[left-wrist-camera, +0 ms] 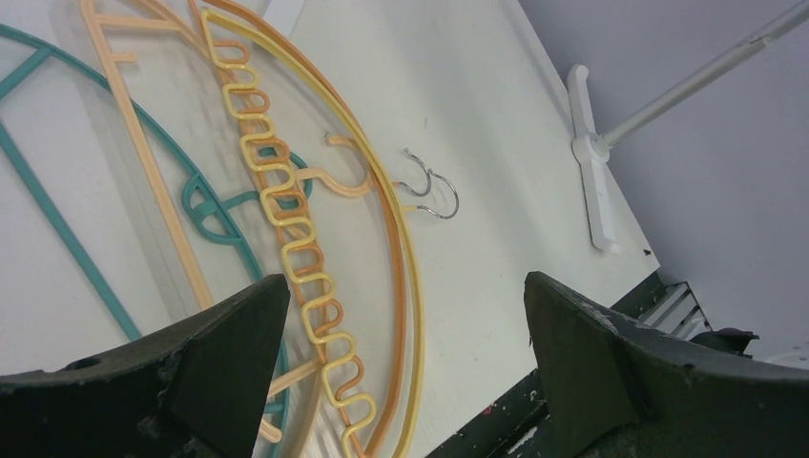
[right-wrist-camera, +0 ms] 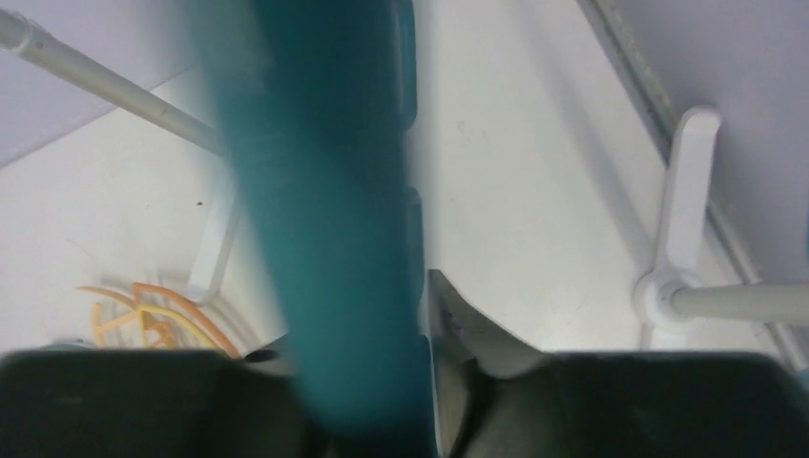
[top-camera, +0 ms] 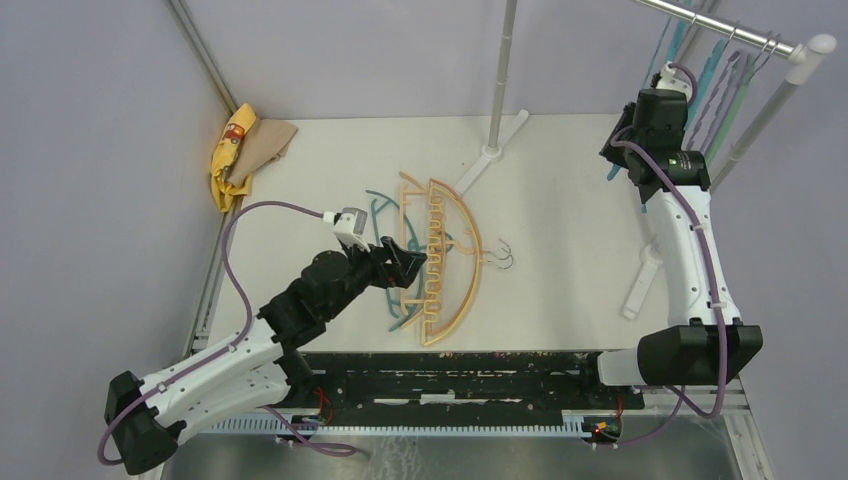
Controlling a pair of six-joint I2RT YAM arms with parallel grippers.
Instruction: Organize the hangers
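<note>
A pile of hangers (top-camera: pixel 435 260) in tan-orange, yellow and teal lies mid-table, with two metal hooks (top-camera: pixel 503 255) pointing right. My left gripper (top-camera: pixel 410 265) is open and empty over the pile's left side. In the left wrist view (left-wrist-camera: pixel 405 315) the wavy yellow hanger (left-wrist-camera: pixel 286 229) lies between its fingers (left-wrist-camera: pixel 229 353). My right gripper (top-camera: pixel 645 105) is raised by the rail (top-camera: pixel 730 30) and is opening around a teal hanger (right-wrist-camera: pixel 324 191). Teal, lilac and pale green hangers (top-camera: pixel 725 90) hang on the rail.
A yellow-and-tan cloth (top-camera: pixel 245 150) lies at the back left corner. The rack's white pole (top-camera: pixel 505 70) and its foot (top-camera: pixel 490 155) stand behind the pile. Another rack foot (top-camera: pixel 640 280) lies at the right. A black strip (top-camera: pixel 450 370) runs along the near edge.
</note>
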